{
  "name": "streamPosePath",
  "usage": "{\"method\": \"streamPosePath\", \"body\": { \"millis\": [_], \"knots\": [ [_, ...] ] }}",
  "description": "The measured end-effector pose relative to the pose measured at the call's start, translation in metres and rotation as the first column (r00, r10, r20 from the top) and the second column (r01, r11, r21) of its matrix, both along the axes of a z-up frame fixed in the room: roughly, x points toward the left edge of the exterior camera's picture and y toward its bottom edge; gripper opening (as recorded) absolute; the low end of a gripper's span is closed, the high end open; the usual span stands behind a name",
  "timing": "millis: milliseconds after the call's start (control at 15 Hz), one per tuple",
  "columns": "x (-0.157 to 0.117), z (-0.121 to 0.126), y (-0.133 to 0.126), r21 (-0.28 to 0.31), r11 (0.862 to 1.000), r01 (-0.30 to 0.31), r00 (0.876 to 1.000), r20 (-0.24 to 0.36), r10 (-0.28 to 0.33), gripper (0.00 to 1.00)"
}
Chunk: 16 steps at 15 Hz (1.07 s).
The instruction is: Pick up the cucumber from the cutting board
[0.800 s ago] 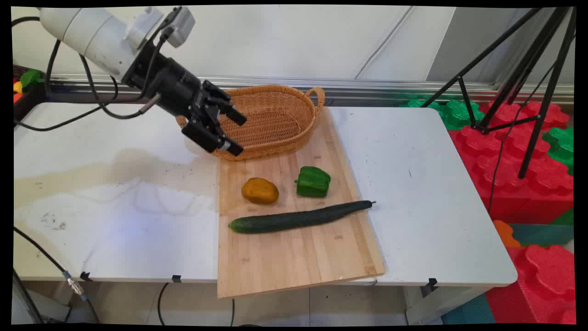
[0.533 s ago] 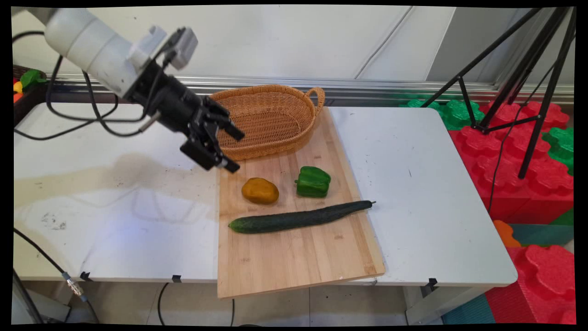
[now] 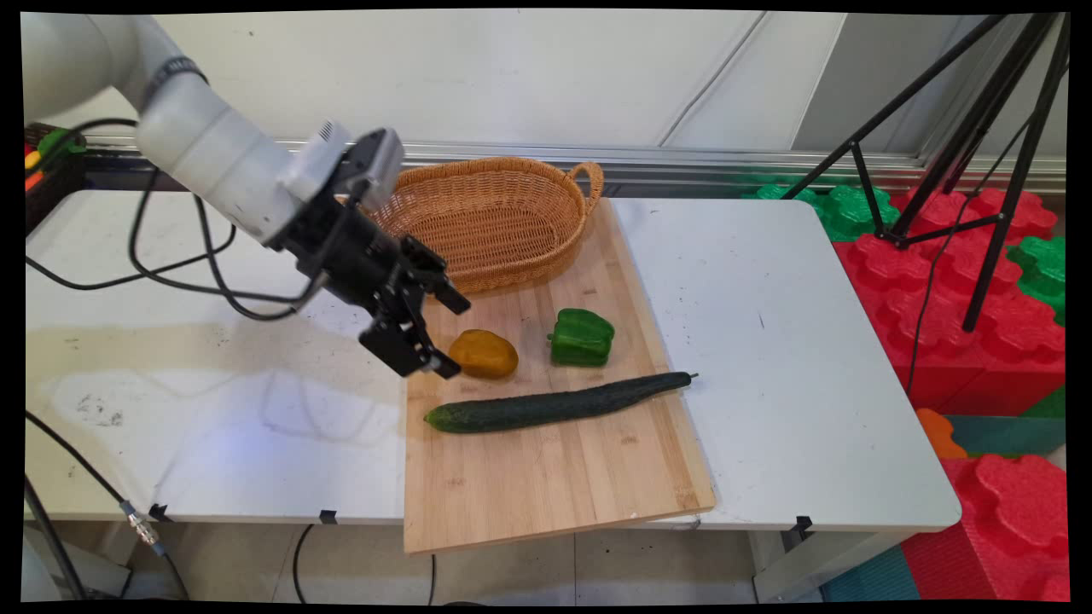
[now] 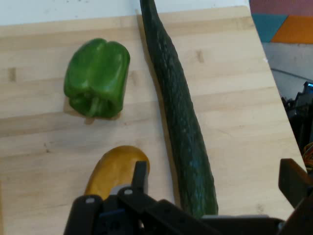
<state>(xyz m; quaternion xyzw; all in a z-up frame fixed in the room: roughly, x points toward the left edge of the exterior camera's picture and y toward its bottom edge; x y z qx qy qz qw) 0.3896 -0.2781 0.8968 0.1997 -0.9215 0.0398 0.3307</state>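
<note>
A robot lab: tripod (image 3: 964, 145), foam blocks (image 3: 972, 281), cabled arm (image 3: 205, 162)

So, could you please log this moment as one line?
gripper: open | nearest: yellow pepper | beside: green pepper, cucumber | on: cutting board

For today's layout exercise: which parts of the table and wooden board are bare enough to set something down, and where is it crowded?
Free: the board between the cucumber and its near edge; the white table right of the board. Crowded: mid-board, where the open gripper hangs beside the yellow pepper, near the green pepper, with the basket behind.
</note>
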Motion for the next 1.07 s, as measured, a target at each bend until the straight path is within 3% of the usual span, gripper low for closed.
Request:
{"method": "streamPosePath", "body": {
  "millis": [1067],
  "knots": [
    [-0.102, -0.070, -0.033, 0.001, 1.000, 0.019, 0.995, 0.101, -0.019, 1.00]
  ]
}}
